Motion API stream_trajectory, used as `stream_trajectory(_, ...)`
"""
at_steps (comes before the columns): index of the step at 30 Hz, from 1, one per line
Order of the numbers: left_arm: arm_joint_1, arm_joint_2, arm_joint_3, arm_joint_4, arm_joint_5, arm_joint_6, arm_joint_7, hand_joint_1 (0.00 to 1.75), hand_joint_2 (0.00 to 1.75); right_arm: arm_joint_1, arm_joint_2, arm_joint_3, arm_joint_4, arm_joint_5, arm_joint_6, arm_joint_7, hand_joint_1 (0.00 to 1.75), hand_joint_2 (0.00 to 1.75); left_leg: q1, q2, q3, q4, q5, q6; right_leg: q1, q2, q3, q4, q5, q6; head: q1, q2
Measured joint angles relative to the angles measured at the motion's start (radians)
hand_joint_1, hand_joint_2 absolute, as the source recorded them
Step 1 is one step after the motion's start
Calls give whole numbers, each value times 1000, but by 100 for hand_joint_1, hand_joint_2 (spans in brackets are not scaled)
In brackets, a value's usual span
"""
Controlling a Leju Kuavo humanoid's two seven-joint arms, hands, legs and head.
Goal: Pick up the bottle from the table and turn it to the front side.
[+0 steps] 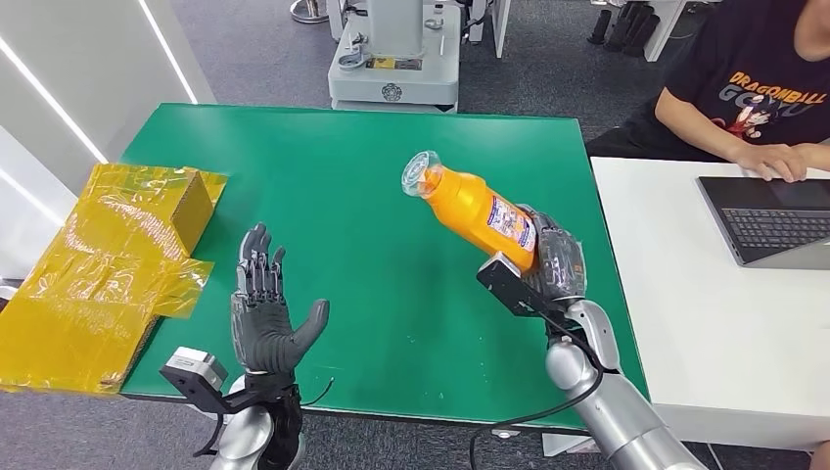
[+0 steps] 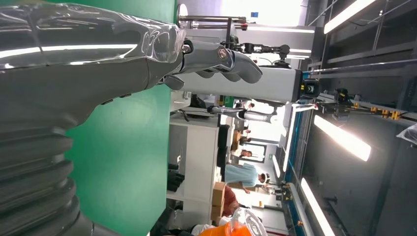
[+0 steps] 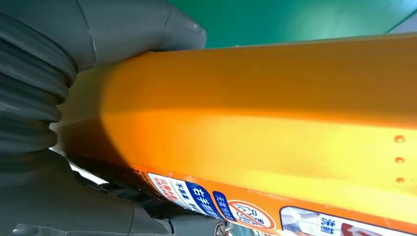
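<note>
**Spotter:** Your right hand point(image 1: 550, 262) is wrapped around the lower body of the orange bottle point(image 1: 474, 208), lifted off the green table point(image 1: 343, 186) and hanging over its right half, near the right edge. The clear cap end tilts up and away from you, toward the far edge.

**Operator's aide:** And the left hand point(image 1: 264, 313)?

**Spotter:** Holding nothing, fingers spread, palm up over the near-left part of the table, well apart from the bottle.

**Operator's aide:** So which step are you on?

**Spotter:** I'd say the pick-up is done and you're in the turning step. The label sits on one side of the bottle; the right wrist view shows mostly plain orange with only a strip of print along one edge, so the front probably isn't yet facing round.

**Operator's aide:** Next move?

**Spotter:** Roll your wrist about the bottle's long axis without loosening the grip; that smooth plastic may slip. You could bring the left hand in to support the cap end.
</note>
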Motion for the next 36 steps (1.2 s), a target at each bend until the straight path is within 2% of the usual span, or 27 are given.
stream_trajectory(3,0,0,0,0,4,2,-1,0,175,5,4,-8,-4,-11,-11,-16,175,175,0,0,0,0,0,0,0,0,0,0,0,0,0,0)
stream_trajectory(8,0,1,-2,0,25,3,-9,0,175,25,21,-10,-15,-63,-101,-130,175,175,0,0,0,0,0,0,0,0,0,0,0,0,0,0)
stream_trajectory(11,0,2,-3,2,45,-30,-3,0,175,39,35,-5,-16,-94,-114,-173,175,175,0,0,0,0,0,0,0,0,-1,0,0,0,0,0)
stream_trajectory(19,-15,2,-21,23,61,-113,48,0,175,62,75,44,-20,-88,-65,-214,175,175,0,0,-1,0,0,0,0,0,-1,0,0,0,0,0)
stream_trajectory(26,-41,1,-42,49,66,-131,68,0,175,67,104,71,-33,-68,18,-205,175,175,0,0,-1,0,0,0,0,0,-1,0,0,0,0,0)
stream_trajectory(36,-68,0,-49,85,67,-138,72,0,175,81,113,85,-42,-44,98,-197,175,175,0,0,-1,0,0,0,0,0,-1,0,0,0,0,0)
